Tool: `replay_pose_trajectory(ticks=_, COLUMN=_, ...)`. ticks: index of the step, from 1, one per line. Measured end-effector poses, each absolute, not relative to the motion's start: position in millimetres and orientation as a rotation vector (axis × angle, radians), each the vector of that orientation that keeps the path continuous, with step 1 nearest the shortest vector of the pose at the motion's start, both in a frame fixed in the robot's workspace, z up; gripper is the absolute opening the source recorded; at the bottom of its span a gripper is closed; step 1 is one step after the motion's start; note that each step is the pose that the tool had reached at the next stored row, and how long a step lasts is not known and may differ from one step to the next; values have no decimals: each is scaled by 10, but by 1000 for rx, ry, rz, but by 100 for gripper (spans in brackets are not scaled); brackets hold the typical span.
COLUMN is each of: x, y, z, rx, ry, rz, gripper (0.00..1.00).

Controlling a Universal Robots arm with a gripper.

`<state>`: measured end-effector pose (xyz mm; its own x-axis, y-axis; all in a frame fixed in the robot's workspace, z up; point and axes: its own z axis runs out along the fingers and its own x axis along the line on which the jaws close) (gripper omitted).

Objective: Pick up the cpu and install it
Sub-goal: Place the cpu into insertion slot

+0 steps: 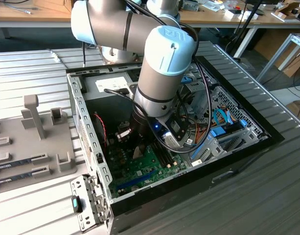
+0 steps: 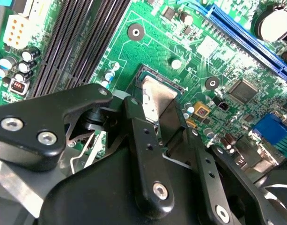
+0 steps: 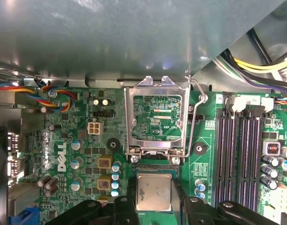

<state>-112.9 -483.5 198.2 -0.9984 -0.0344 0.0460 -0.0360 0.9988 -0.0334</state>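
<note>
I see the grey and pale-blue robot arm (image 1: 164, 63) bent down into the open black desktop computer case (image 1: 189, 188), which lies on the ribbed grey metal table (image 1: 267, 196); its wrist hangs low over the green motherboard (image 1: 145, 169); outside the case, on the exterior view's left, lies a grey plastic fixture tray (image 1: 37, 142) with upright posts.

In both wrist views the black two-fingered gripper (image 3: 154, 199) is down at the processor socket (image 2: 145, 70), a dark square outline on the board; the small flat square cpu (image 3: 154, 191), with a silvery-grey metal top and a thin green rim, sits between the black fingers (image 2: 143, 140), one on each of two opposite edges; from my seat the pincer reads as narrow and closed onto the cpu, and I can make out no gap between fingers and chip; the cpu lies within the socket's outline, but I cannot tell whether it is fully seated or held just above the contacts.

The silver metal retention frame (image 3: 155, 117) is swung open beside the socket, with green board showing through its window; a thin wire lever (image 3: 195, 122) runs along one side of that frame; four long black memory slots (image 3: 239, 154) run parallel near the socket; a long blue expansion slot (image 2: 248, 37) crosses the board well apart from the cpu; a bundle of red, yellow and blue wires (image 3: 45, 93) curls near the grey sheet-metal case wall (image 3: 134, 37)
</note>
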Motion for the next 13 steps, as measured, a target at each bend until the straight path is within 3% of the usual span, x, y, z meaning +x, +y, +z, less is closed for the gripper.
replay_pose_trajectory(ticks=13, x=-1128, y=-4834, z=1950, rx=3, ry=-3095, rz=51, gripper=40)
